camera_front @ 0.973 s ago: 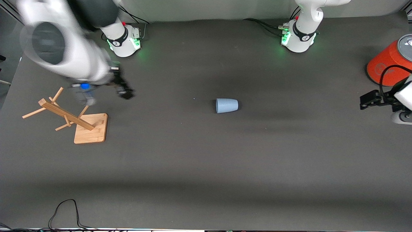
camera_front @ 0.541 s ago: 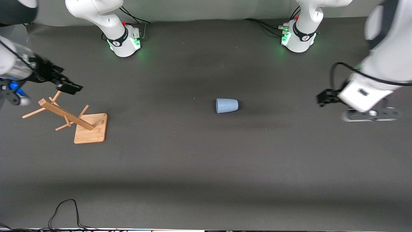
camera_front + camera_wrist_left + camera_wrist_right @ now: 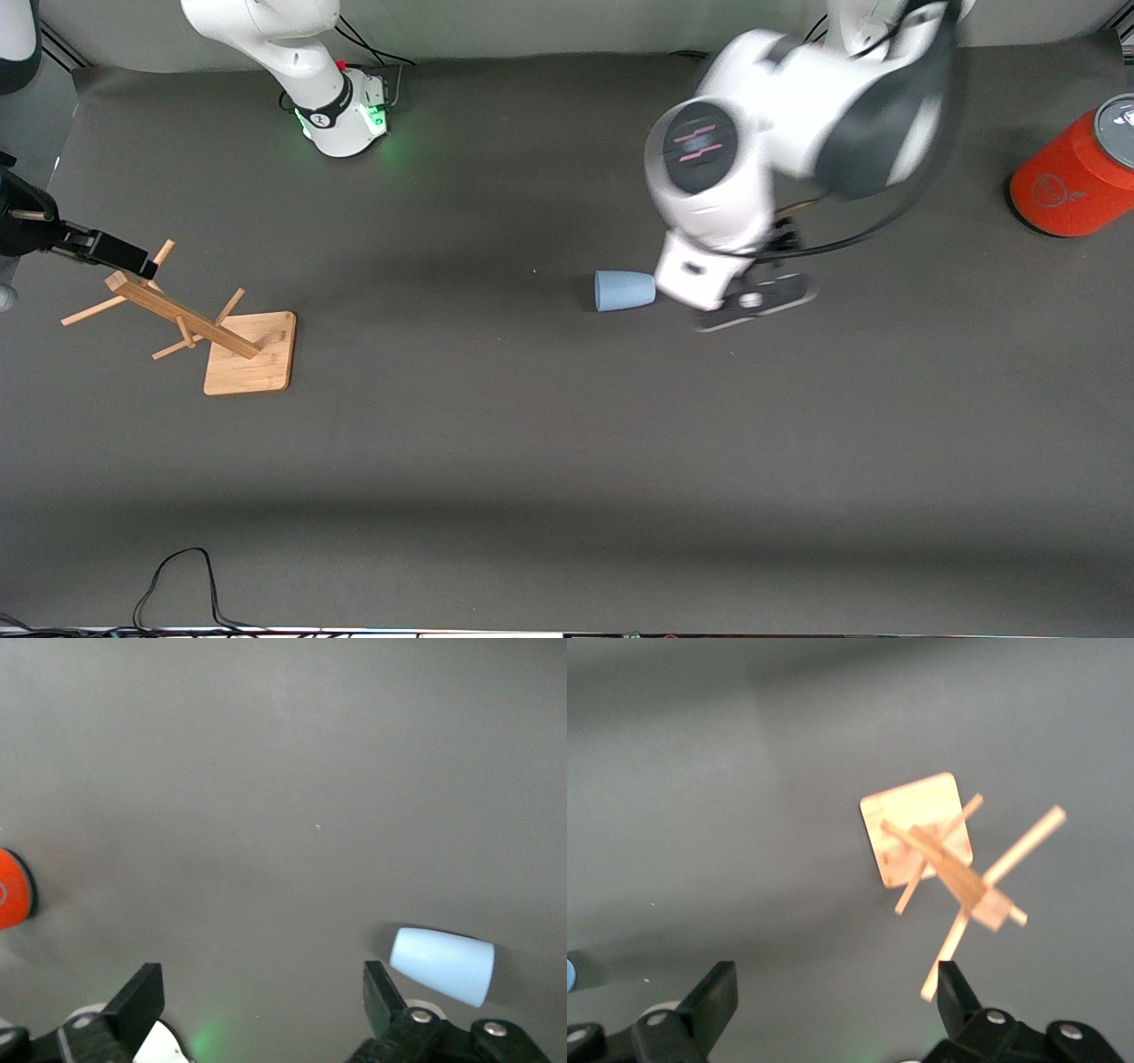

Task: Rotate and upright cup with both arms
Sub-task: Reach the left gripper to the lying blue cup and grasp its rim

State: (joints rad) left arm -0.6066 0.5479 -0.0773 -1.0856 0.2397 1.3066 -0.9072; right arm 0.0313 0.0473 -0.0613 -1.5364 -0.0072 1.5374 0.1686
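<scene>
The pale blue cup [image 3: 625, 291] lies on its side mid-table, with its wider rim toward the right arm's end. The left arm's wrist [image 3: 709, 266] hangs right beside the cup's narrow base and hides its fingers in the front view. In the left wrist view my left gripper [image 3: 263, 981] is open and empty. There the cup [image 3: 443, 966] lies just outside one finger [image 3: 379, 988]. My right gripper [image 3: 115, 252] is open and empty over the top pegs of the wooden rack [image 3: 177, 317]. It also shows open in the right wrist view [image 3: 837, 988].
The wooden rack stands on a square base [image 3: 252, 354] at the right arm's end and also shows in the right wrist view [image 3: 939, 850]. A large orange cylinder with a grey top [image 3: 1076, 177] lies at the left arm's end. A black cable [image 3: 177, 576] loops at the near edge.
The left arm has swung in from its end of the table to the cup, uncovering the orange cylinder. The right gripper has shifted toward the table's edge by the rack. The cup has not moved.
</scene>
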